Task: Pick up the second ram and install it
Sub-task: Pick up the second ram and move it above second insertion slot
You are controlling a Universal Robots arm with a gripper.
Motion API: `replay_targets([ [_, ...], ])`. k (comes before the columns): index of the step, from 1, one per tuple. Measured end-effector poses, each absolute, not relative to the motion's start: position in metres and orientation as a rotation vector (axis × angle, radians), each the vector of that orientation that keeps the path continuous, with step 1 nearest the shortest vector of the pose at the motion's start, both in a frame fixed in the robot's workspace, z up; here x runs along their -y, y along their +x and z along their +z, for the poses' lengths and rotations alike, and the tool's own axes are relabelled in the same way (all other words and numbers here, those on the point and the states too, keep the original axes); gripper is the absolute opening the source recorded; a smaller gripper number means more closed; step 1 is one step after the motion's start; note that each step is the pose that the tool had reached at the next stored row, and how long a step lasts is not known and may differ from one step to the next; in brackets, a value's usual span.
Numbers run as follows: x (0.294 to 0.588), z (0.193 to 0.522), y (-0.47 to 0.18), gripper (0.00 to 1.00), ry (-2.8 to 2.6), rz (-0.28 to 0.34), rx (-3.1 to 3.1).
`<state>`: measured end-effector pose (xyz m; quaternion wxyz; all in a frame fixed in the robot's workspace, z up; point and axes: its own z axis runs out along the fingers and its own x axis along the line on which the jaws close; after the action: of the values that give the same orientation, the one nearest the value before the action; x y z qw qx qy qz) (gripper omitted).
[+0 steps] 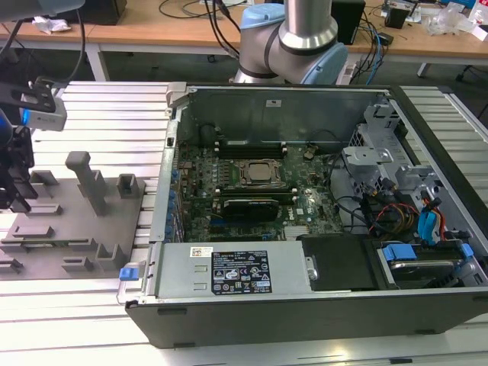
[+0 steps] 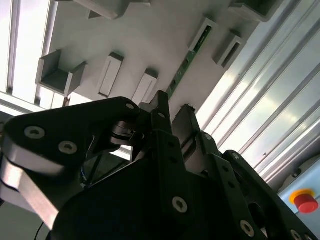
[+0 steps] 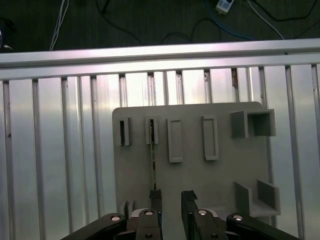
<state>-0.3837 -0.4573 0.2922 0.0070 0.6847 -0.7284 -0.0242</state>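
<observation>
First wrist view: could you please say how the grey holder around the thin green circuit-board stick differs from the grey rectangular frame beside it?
The grey holder holds one end of the thin green circuit-board stick; the grey rectangular frame is empty. The holder is shorter than the frame. Both sit on one grey plate.

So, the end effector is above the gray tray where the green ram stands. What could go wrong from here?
1. In the first wrist view, the second ram lines up with one finger of the open end effector, not with the gap. A straight descent could hit its top edge.
2. The stick stands on its thin edge in narrow holders on the gray tray. An off-centre close might tilt or jam it.
</observation>
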Motion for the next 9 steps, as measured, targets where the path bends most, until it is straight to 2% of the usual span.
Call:
replay_targets([
  [9, 0.4573, 0.2848, -0.3837, 0.3, 2.141, -0.076, 2.278],
])
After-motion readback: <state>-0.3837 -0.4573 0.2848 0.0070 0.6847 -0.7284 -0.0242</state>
